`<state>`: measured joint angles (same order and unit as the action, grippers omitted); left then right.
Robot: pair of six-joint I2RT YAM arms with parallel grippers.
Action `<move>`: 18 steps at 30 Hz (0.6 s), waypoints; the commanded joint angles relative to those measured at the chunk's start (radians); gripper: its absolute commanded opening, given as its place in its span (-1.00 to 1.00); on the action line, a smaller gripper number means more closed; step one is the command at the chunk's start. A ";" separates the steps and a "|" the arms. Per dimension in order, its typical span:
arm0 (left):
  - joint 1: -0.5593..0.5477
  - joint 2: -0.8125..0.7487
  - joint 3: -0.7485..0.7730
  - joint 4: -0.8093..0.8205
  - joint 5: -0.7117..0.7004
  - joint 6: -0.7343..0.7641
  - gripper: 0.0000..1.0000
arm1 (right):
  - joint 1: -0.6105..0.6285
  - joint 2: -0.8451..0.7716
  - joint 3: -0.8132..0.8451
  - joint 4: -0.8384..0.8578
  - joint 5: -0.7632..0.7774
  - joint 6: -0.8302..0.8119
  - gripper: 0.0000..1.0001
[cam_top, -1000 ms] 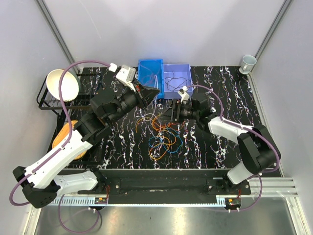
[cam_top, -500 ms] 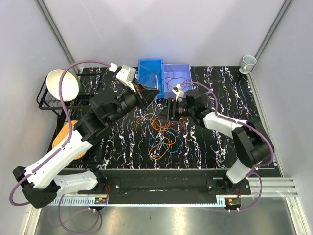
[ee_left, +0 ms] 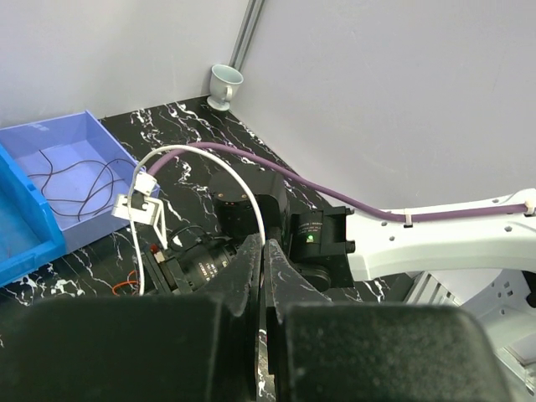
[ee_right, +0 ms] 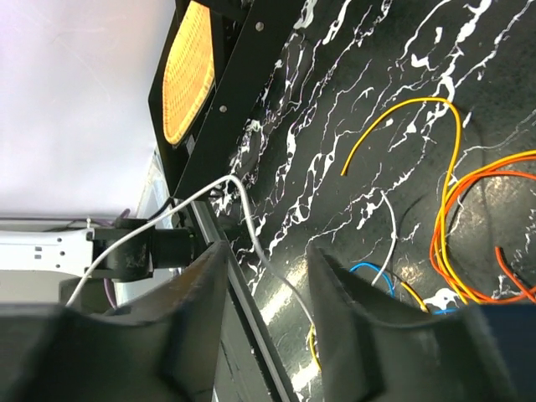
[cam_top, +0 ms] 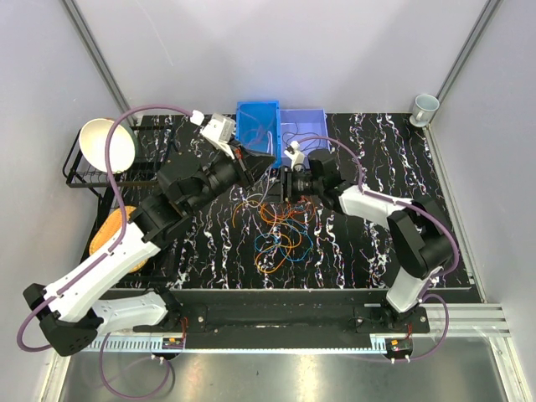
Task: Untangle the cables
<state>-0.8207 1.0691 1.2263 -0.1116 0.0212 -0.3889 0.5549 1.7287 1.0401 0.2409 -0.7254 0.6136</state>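
I see cables (cam_top: 280,228) mid-table, a bin (cam_top: 256,104) behind them, a second bin (cam_top: 303,111) right of it, rack (cam_top: 75,172) far left, cup (cam_top: 425,106) far right.

I read the desk (cam_top: 360,260) as glossy black with white marble veining, throwing glare. Cables (cam_top: 280,226) on it have a smooth plastic sheath with slight sheen. At the desk's far edge, the dark blue bin (cam_top: 257,105) and pale bin (cam_top: 303,111) are moulded plastic. The cup (cam_top: 425,106) at its far right corner is glazed white. Left hand (ee_left: 264,251) and right hand (ee_right: 266,251) are dull black plastic.

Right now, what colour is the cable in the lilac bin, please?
The cable is black; the left wrist view shows it best.
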 commanded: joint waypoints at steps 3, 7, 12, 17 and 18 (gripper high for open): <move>-0.005 -0.012 -0.021 0.067 0.019 -0.007 -1.00 | 0.022 0.028 0.061 0.026 -0.019 0.000 -0.34; -0.003 -0.018 -0.034 0.067 0.017 -0.007 -1.00 | 0.023 0.035 0.070 0.034 -0.025 0.008 -0.53; -0.005 -0.029 -0.065 0.078 0.022 -0.018 -1.00 | 0.023 0.026 0.086 0.028 -0.019 0.015 -0.95; -0.005 -0.057 -0.106 0.072 0.089 -0.027 -0.46 | 0.010 -0.001 0.165 -0.075 0.057 0.003 -1.00; -0.003 -0.057 -0.108 0.047 0.100 -0.024 0.05 | 0.005 -0.009 0.185 -0.090 0.061 0.005 -1.00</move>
<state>-0.8207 1.0512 1.1316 -0.1020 0.0471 -0.4114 0.5686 1.7630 1.1213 0.2016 -0.7071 0.6289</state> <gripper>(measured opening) 0.245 0.015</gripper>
